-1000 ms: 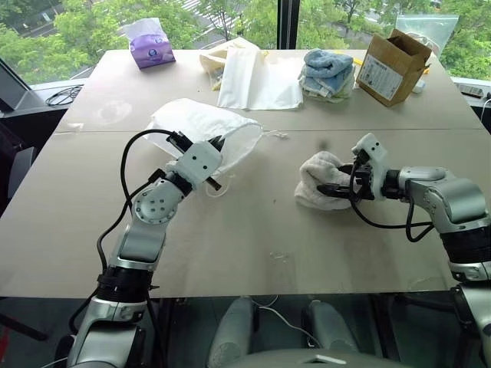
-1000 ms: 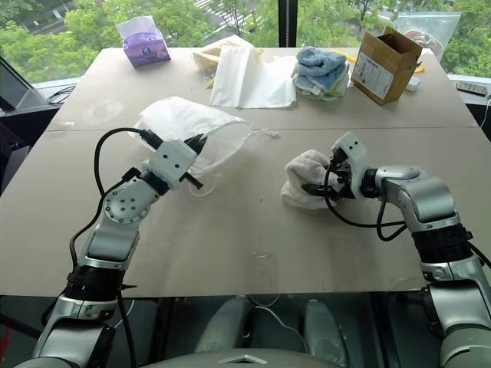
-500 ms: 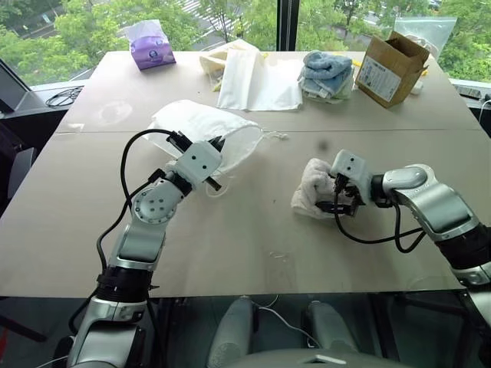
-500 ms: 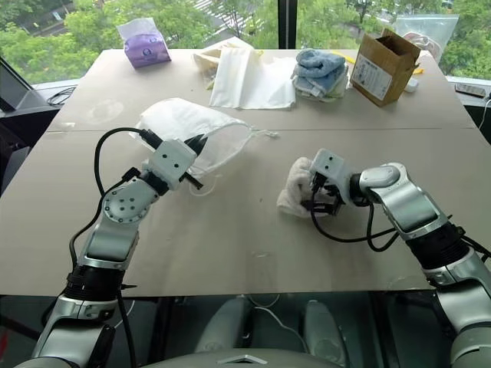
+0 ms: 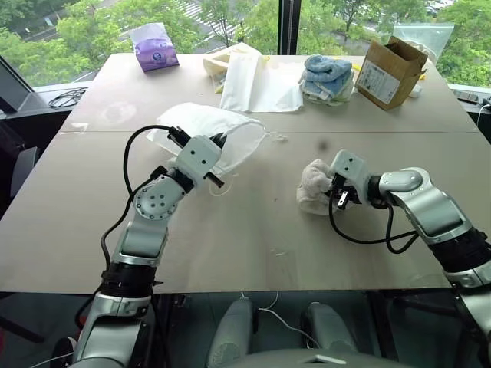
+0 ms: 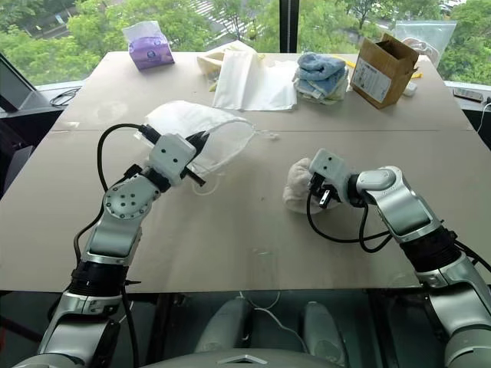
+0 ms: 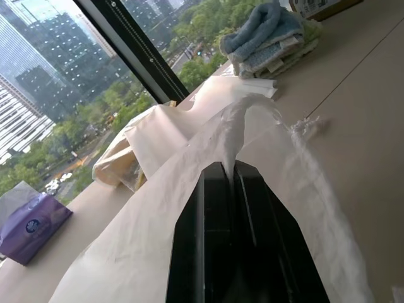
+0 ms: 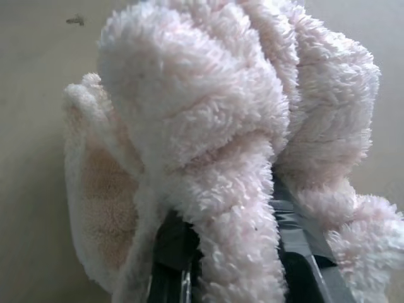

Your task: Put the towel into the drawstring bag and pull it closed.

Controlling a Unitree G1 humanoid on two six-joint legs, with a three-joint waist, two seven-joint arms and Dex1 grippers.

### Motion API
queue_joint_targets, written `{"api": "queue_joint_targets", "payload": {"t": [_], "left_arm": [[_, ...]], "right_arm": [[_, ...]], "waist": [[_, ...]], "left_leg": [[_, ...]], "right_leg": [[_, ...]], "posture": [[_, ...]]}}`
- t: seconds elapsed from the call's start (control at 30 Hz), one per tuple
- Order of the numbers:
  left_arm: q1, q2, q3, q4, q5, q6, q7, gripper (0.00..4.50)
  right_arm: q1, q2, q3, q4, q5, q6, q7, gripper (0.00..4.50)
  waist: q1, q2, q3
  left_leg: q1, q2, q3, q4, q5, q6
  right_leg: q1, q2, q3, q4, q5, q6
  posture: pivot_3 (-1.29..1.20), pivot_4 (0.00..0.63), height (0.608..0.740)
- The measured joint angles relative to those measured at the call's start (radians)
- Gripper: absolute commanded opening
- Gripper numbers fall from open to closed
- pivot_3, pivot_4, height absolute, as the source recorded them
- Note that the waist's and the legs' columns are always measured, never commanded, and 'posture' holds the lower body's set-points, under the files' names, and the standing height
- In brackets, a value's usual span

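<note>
— Since a second ago, what moved?
— Right tool (image 6: 320, 193) has rolled and clamped onto the small off-white fluffy towel (image 5: 314, 186), bunched on the beige table (image 5: 253, 230).
— And the left tool (image 5: 217, 142)?
— Pinched tight on the thin white drawstring bag's (image 5: 222, 134) rim, lifting it.

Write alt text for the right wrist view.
The right pincer is closed on a fold of the fluffy off-white towel, which bunches up over its black fingers. Behind the towel lies the bare tan table.
</note>
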Motion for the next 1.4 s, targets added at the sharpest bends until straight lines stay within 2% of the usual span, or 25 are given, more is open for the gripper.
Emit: {"api": "queue_joint_targets", "payload": {"t": [0.17, 0.33, 0.5, 0.67, 0.8, 1.1, 1.2, 1.4], "left_arm": [[-0.005, -0.022, 0.011, 0.002, -0.052, 0.027, -0.028, 0.0], [-0.034, -0.048, 0.017, -0.005, -0.169, 0.066, -0.102, 0.0], [-0.035, -0.048, 0.033, -0.03, -0.249, 0.1, -0.158, 0.0], [-0.039, -0.073, 0.046, -0.069, -0.322, 0.148, -0.179, 0.0], [-0.059, -0.082, 0.048, -0.089, -0.378, 0.194, -0.189, 0.0], [-0.031, -0.039, 0.043, -0.144, -0.397, 0.21, -0.281, 0.0], [-0.03, -0.038, 0.043, -0.145, -0.399, 0.211, -0.294, 0.0], [0.032, -0.025, -0.003, -0.205, -0.434, 0.246, -0.38, 0.0]], "right_arm": [[-0.047, 0.107, -0.046, -0.007, 0.058, 0.109, -0.019, 0.0], [-0.177, 0.251, -0.133, -0.066, 0.168, 0.189, -0.067, 0.0], [-0.199, 0.292, -0.147, -0.052, 0.163, 0.166, -0.14, 0.0], [-0.178, 0.301, -0.1, -0.008, 0.125, 0.115, -0.166, 0.0], [-0.163, 0.279, -0.024, -0.011, 0.1, 0.058, -0.123, 0.0], [-0.154, 0.238, 0.033, -0.036, 0.091, -0.021, -0.023, 0.0], [-0.155, 0.25, 0.027, -0.033, 0.09, -0.021, -0.042, 0.0], [-0.213, 0.429, -0.18, 0.101, 0.136, 0.16, -0.255, 0.0]], "waist": [[-0.016, 0.001, 0.001], [-0.026, 0.002, 0.002], [-0.024, 0.002, 0.002], [-0.026, 0.002, 0.002], [-0.028, 0.002, 0.002], [-0.027, 0.002, 0.002], [-0.027, 0.002, 0.002], [-0.028, 0.003, 0.002]], "left_leg": [[-0.002, 0.0, 0.001, 0.0, 0.0, -0.001], [-0.005, 0.0, 0.002, -0.001, 0.001, -0.002], [-0.005, -0.001, 0.003, -0.001, 0.001, -0.002], [-0.005, -0.001, 0.003, 0.0, 0.001, -0.002], [-0.005, -0.001, 0.004, 0.0, 0.001, -0.002], [-0.005, 0.0, 0.004, 0.0, 0.001, -0.002], [-0.005, 0.0, 0.004, 0.0, 0.001, -0.002], [-0.005, 0.0, 0.005, -0.001, 0.001, -0.002]], "right_leg": [[-0.004, 0.0, 0.001, 0.003, 0.0, 0.0], [-0.011, 0.0, 0.003, 0.008, 0.0, 0.0], [-0.011, -0.001, 0.003, 0.008, 0.0, 0.0], [-0.012, -0.001, 0.004, 0.009, 0.0, 0.0], [-0.012, 0.0, 0.004, 0.009, 0.0, 0.0], [-0.012, 0.0, 0.005, 0.009, 0.0, 0.0], [-0.012, 0.0, 0.005, 0.009, 0.0, 0.0], [-0.013, 0.0, 0.006, 0.009, 0.0, 0.0]], "posture": [[0.0, 0.15, 0.74], [0.0, 0.15, 0.74], [0.0, 0.15, 0.74], [0.0, 0.15, 0.74], [0.0, 0.15, 0.74], [0.0, 0.15, 0.74], [0.0, 0.15, 0.74], [0.0, 0.15, 0.74]]}}
